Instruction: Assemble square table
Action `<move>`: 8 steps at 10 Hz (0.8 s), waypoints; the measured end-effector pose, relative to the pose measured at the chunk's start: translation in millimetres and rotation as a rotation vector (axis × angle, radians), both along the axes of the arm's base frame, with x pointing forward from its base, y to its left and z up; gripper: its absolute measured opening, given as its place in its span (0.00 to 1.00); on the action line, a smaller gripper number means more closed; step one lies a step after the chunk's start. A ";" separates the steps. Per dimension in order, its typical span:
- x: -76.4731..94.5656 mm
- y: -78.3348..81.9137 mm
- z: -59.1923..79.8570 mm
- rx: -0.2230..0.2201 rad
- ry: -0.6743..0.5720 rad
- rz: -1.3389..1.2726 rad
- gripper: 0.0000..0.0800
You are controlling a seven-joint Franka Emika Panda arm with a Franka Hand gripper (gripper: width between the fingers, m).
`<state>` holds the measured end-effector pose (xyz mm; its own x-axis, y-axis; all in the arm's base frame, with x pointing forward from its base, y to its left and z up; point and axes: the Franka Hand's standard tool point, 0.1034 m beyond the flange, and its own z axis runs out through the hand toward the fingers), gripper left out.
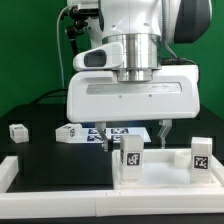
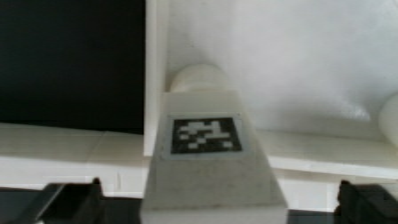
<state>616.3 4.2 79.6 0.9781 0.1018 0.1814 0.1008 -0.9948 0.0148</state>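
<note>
The square table's white slab lies in the foreground with two white block legs standing on it. One leg is near the middle and another is toward the exterior view's right; both show black-and-white tags. My gripper hangs just above the middle leg. In the wrist view that leg stands between my dark fingertips, with a gap on each side, so my gripper is open and holds nothing. The slab fills the right part of the background there.
Two loose legs lie on the dark table, one at the exterior view's left and one nearer the middle. The marker board lies behind the slab. White border bars run along the left and front.
</note>
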 end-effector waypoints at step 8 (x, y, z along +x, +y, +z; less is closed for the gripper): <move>2.8 -4.1 -0.9 0.020 -0.043 -0.148 0.36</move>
<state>619.2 0.1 78.8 0.9735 -0.0470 0.2237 -0.0473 -0.9989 -0.0044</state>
